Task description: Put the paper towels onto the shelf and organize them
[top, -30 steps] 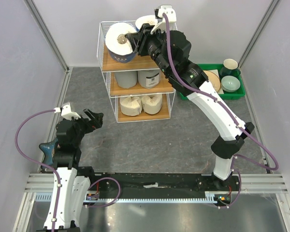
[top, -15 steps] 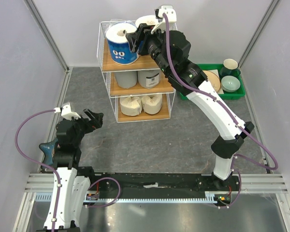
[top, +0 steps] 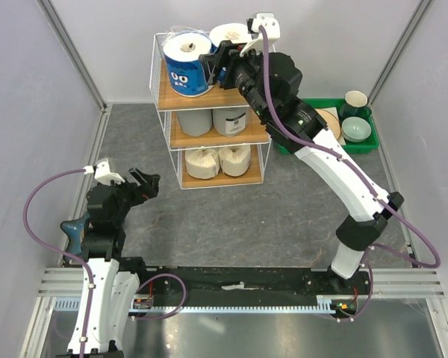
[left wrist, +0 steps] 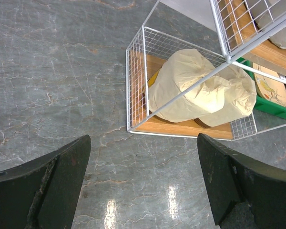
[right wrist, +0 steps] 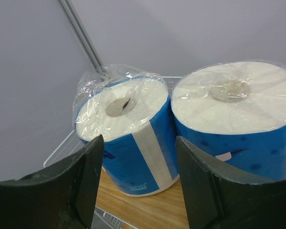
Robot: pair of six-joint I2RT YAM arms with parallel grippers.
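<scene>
Paper towels [right wrist: 119, 119] atop the shelf [right wrist: 148, 212] look light, squashy, wrap-slick; I'd pinch across the sides. My right tool [right wrist: 139, 143] gapes empty, left tool [left wrist: 143, 138] open too.

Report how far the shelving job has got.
Done: the shelf holds three pairs: blue rolls top, grey rolls middle, cream rolls bottom. In hand: nothing; right gripper open by the blue rolls, left gripper open and empty. Left: probably just withdrawing the right arm.

2 cream rolls [left wrist: 200, 93] fill the shelf's [left wrist: 181, 128] bottom tier.
</scene>
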